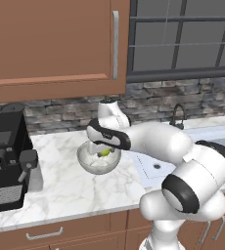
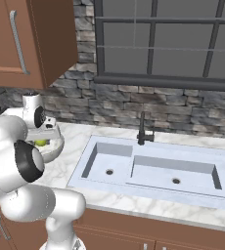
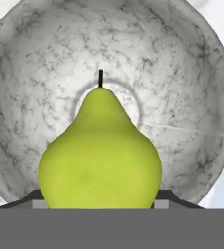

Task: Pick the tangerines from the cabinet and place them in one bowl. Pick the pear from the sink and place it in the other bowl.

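A yellow-green pear [image 3: 100, 151] with a short dark stem sits between my gripper's [image 3: 100, 198] two dark fingertips, which are shut on it. It hangs just above the inside of the pale grey glassy bowl [image 3: 196, 73]. From the left base view the gripper [image 1: 105, 149] reaches down into that bowl [image 1: 86, 165] on the marble counter, with the pear [image 1: 105, 153] showing at its tip. The right base view catches the pear [image 2: 40, 143] and bowl [image 2: 56, 146] behind my arm. The wall cabinet [image 1: 51, 44] has its door closed. The tangerines and the tan-rimmed bowl are out of view.
A black coffee machine [image 1: 9, 161] stands on the counter left of the bowl. The sink [image 2: 158, 166] with its dark faucet [image 2: 144, 129] lies to the right, under a window. Drawers run below the counter's front edge.
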Motion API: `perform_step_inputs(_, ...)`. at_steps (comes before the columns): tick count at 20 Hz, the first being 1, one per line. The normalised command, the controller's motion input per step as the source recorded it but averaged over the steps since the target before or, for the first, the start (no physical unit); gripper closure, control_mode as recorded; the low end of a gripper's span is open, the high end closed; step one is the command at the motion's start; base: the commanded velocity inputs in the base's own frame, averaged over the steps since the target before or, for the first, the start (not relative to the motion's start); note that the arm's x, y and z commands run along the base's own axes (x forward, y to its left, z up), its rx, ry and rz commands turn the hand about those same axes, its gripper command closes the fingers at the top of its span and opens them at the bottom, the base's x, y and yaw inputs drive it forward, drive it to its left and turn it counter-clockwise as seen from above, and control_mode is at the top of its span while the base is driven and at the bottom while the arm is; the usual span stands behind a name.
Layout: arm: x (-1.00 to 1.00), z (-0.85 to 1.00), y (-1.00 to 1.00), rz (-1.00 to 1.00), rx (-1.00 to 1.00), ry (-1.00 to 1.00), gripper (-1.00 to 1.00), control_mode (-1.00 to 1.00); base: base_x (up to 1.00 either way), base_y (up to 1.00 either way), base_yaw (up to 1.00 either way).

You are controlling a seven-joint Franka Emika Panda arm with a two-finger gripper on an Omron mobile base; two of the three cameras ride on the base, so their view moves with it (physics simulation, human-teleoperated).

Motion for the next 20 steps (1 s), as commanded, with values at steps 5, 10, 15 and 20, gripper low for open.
perform_step_inputs(5, 0.14, -0.17, 0.03, 0.0, 0.0, 0.0, 1.0, -1.0, 0.0, 0.0, 0.0)
perform_step_inputs(10, 0.11, -0.18, 0.02, 0.0, 0.0, 0.0, 1.0, -1.0, 0.0, 0.0, 0.0)
perform_step_inputs(15, 0.05, -0.19, 0.04, 0.0, 0.0, 0.0, 1.0, -1.0, 0.0, 0.0, 0.0)
perform_step_inputs(20, 0.01, -0.12, 0.09, 0.0, 0.0, 0.0, 1.0, -1.0, 0.0, 0.0, 0.0)
